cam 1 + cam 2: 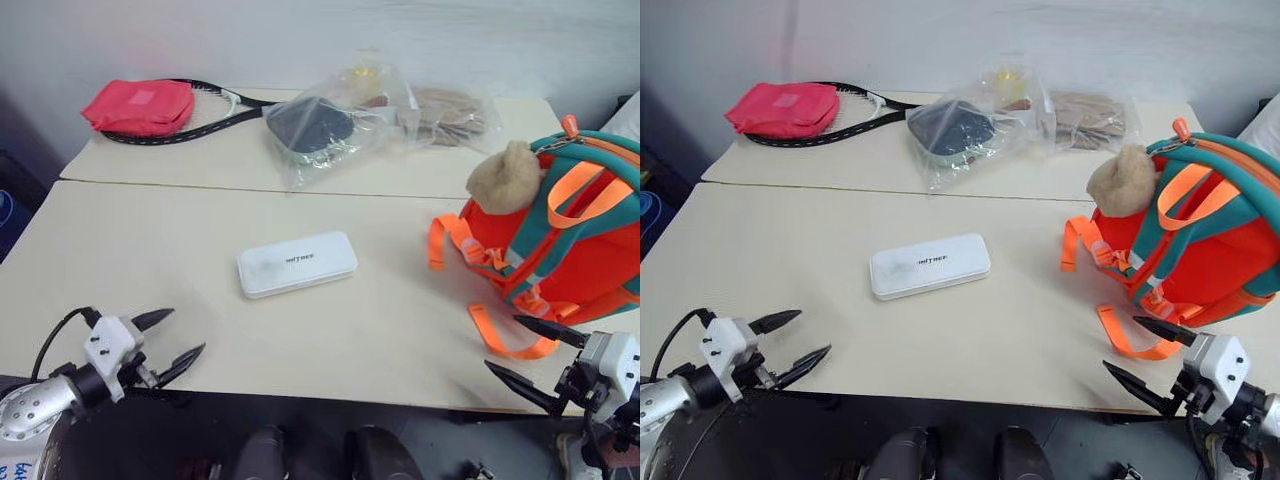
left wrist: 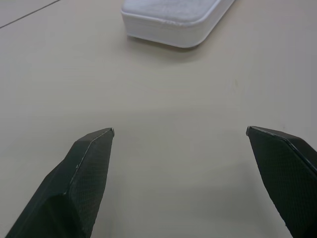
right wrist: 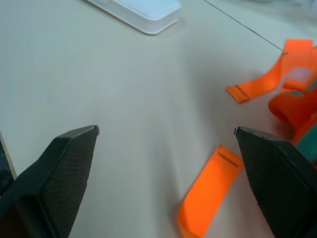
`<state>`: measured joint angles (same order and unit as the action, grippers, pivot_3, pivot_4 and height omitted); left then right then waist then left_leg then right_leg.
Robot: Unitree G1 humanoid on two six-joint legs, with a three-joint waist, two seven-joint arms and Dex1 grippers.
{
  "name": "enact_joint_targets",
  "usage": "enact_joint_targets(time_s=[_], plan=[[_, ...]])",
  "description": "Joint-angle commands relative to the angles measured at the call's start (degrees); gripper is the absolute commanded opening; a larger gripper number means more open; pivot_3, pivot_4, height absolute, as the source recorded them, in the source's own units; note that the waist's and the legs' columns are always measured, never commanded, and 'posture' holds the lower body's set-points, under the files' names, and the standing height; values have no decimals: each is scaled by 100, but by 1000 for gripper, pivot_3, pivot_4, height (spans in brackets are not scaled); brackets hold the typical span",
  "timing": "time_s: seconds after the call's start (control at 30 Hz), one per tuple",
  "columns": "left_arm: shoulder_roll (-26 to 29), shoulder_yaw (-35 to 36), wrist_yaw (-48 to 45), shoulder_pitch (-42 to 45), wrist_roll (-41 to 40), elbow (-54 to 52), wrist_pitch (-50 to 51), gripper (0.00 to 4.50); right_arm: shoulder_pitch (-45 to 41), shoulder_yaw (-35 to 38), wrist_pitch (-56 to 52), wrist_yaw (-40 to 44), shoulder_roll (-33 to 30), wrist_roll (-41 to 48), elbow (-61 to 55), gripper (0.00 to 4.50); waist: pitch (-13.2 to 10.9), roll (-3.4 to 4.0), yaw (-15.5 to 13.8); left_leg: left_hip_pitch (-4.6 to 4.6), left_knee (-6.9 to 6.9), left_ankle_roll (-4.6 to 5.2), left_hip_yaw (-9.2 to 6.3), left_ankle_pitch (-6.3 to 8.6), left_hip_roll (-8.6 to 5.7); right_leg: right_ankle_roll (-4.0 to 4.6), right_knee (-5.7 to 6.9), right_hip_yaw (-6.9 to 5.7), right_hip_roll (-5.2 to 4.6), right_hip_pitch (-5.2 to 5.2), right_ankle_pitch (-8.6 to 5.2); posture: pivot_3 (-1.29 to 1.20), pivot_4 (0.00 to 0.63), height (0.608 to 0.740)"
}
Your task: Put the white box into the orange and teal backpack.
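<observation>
White box (image 1: 296,264) lies flat mid-surface, lettering up, its long axis running across the robot's front, the right end tipped slightly away. Nothing done yet by the look of it: the box is untouched and well apart from the orange and teal backpack (image 1: 570,240), which sits at the right edge. Left end effector (image 1: 165,343) and right end effector (image 1: 532,357) hover at the near edge, jaws spread wide, empty. Pick-up and stowing remain.

White-housed pincer (image 1: 170,350), pointed black fingers (image 1: 152,319), black cable
</observation>
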<state>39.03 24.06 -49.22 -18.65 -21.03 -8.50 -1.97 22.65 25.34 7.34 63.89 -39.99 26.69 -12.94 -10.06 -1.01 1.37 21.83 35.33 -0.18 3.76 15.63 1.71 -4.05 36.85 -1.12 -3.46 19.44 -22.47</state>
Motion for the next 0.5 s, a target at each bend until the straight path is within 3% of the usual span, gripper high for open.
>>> enact_joint_targets(time_s=[0.03,0.33,0.47,0.5], plan=[[133,210,-140,111,-51,128,-230,4500,-218,-361,213,48,52,-190,118,4485,0,2,9,0,0,0,0,0,0,0,1,0,0,1,0,0,150,740],[238,230,-251,244,-465,-63,483,4500,-1078,-1268,-157,-526,418,-355,-15,4485,-1,3,36,-1,1,-1,2,1,2,0,11,0,1,5,0,0,150,740],[281,171,-247,396,-892,-389,1133,4500,-1713,-1830,-1001,-1010,455,-466,-607,4485,-2,4,37,0,8,-1,1,1,1,0,15,0,-2,4,0,0,150,740],[253,158,-160,471,-1002,-487,1320,4500,-1932,-1986,-1322,-1175,478,-465,-745,4312,-3,6,48,2,18,-1,1,1,1,0,21,0,-2,6,0,0,150,740]])
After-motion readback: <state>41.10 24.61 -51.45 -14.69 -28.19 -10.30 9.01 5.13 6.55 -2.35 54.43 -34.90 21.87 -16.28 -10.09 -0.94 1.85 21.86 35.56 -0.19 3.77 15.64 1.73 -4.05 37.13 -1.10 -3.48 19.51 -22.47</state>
